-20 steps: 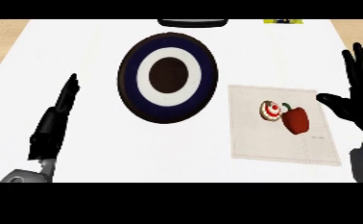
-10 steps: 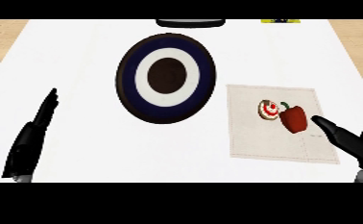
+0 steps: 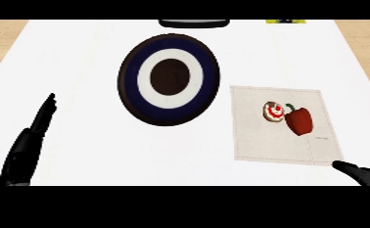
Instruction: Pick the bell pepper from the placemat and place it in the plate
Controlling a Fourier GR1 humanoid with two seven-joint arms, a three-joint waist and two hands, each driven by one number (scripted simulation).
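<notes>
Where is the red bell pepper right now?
In the head view, the bell pepper lies on the pale placemat at the right, beside a small round item, right of the plate.

Single head view, steeply downward onto white counter (image 3: 86,51), fairly close

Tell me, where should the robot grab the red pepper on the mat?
Probably around its wide red body, coming from above. The bell pepper lies on its side on the placemat, stem toward the small round item, so the right hand should close across the sides away from that neighbour.
</notes>
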